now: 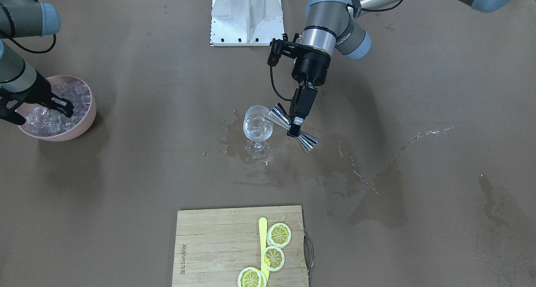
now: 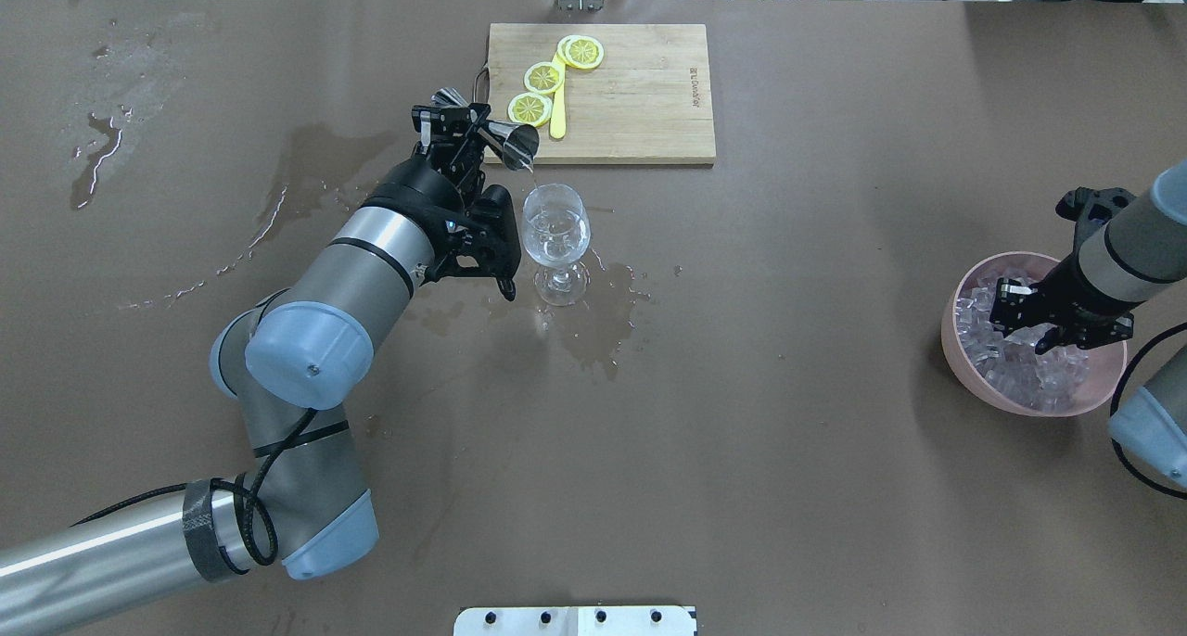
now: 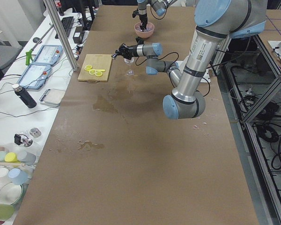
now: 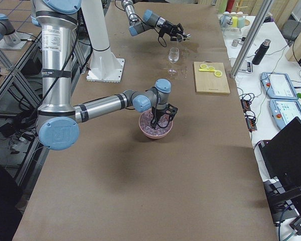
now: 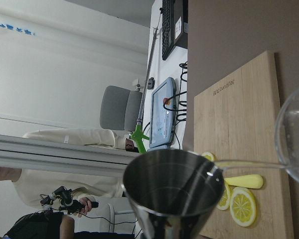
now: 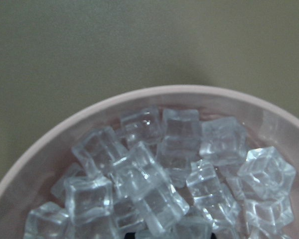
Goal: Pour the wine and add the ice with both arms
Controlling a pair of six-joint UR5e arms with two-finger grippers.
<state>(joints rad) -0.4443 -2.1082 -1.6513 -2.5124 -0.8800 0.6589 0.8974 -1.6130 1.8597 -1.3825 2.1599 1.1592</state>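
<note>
**Measuring cup tipped over the glass, other claw down in the ice**

Left gripper (image 1: 298, 120) is clamped around the waist of one steel double-ended measuring cup (image 1: 292, 127), holding it tipped on its side with one mouth at the rim of the single wine glass (image 1: 257, 130). In the left wrist view a thin clear stream of wine (image 5: 249, 163) runs from the cup's lip across to the glass rim. The glass stands upright on the brown table (image 2: 742, 451), with a little clear liquid in its bowl and wet patches spread around its foot (more splashes lie further along the table on the robot's left).

Right gripper (image 2: 1024, 325) is lowered into the one pink bowl (image 2: 969, 362), its fingers down among the ice (image 6: 154, 179), a heap of many small clear cubes. They are still half open and closing, the tips down in the pile. The bowl sits well apart from the glass, on the robot's right.

Beyond the glass lies one wooden cutting board (image 2: 640, 94) carrying three lemon slices (image 2: 545, 77) and one yellow stick (image 2: 557, 117) beside them. A white bracket (image 1: 247, 17) stands at the robot's base.
</note>
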